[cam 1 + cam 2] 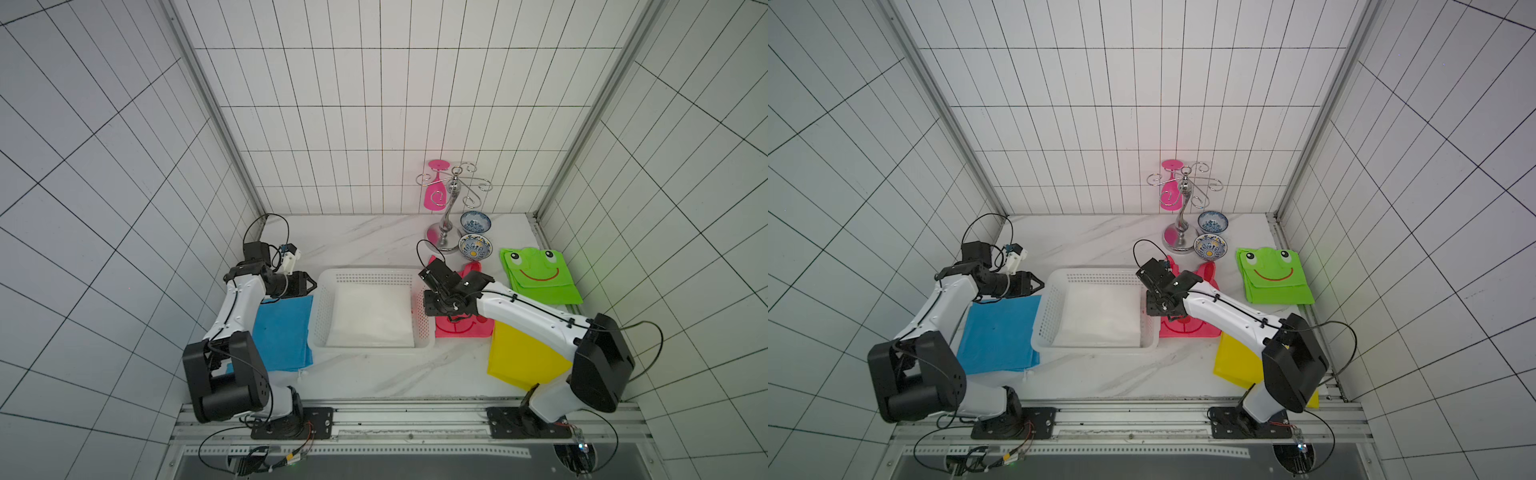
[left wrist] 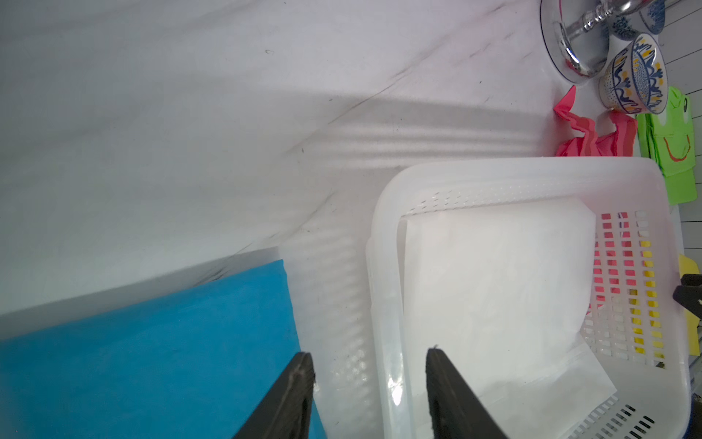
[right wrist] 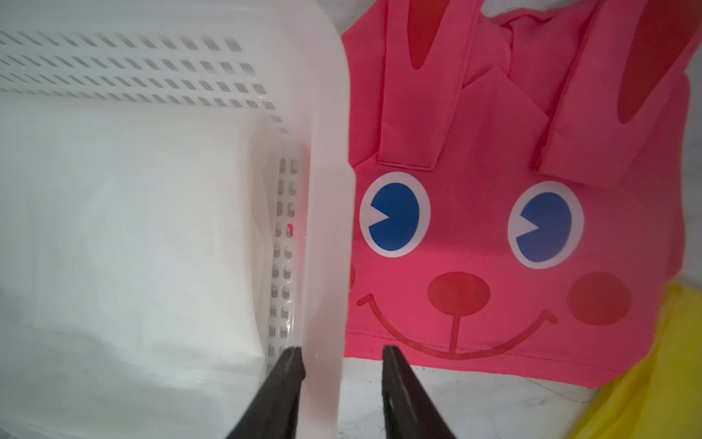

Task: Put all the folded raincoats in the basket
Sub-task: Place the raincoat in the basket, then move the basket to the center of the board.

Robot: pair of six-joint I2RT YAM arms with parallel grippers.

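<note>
Raincoat (image 1: pixel 370 316), folded and white, lies inside the basket (image 1: pixel 372 350). Left gripper (image 2: pixel 367 353) at its nine o'clock, right gripper (image 3: pixel 342 349) at three o'clock, both parted, holding nothing.

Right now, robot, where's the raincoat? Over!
Left jaws open, right jaws open, both empty. Folded white raincoat lies inside the white perforated plastic basket. Nothing blocking; pink rabbit bag sits beside the basket.

The white mesh-sided basket (image 1: pixel 319 316) sat upright. A folded white raincoat (image 1: pixel 370 316) lay flat inside, nearer its 6 o'clock wall.
</note>
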